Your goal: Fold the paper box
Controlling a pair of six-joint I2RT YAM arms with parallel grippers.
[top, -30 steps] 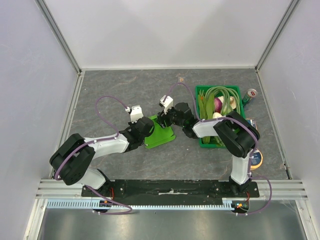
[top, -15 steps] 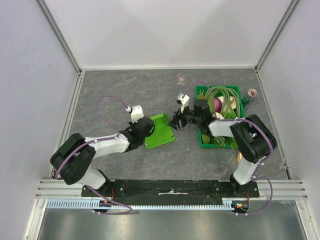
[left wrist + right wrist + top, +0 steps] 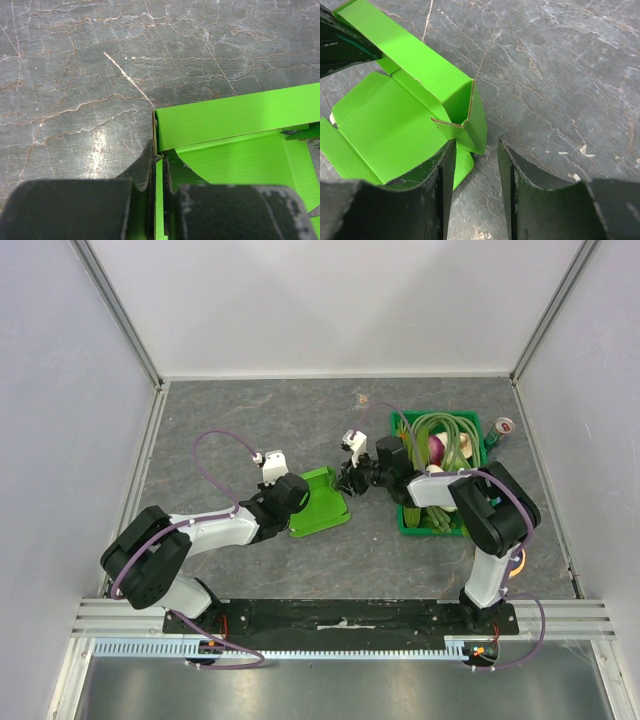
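Note:
The lime-green paper box lies on the grey table between the two arms, with its far wall folded up. My left gripper is shut on the box's left side wall; the card runs between the two fingers. The raised far wall shows ahead of them. My right gripper is open at the box's right far corner. Its left finger lies over a green flap and its right finger is over bare table. It holds nothing.
A dark-green crate of vegetables stands right of the box, under the right arm. A can stands beyond the crate's far right corner. White walls close in the table on three sides.
The right gripper pulled back right from the box, then came back left to its right far corner. The far wall now stands up. The left gripper has stayed shut on the box.

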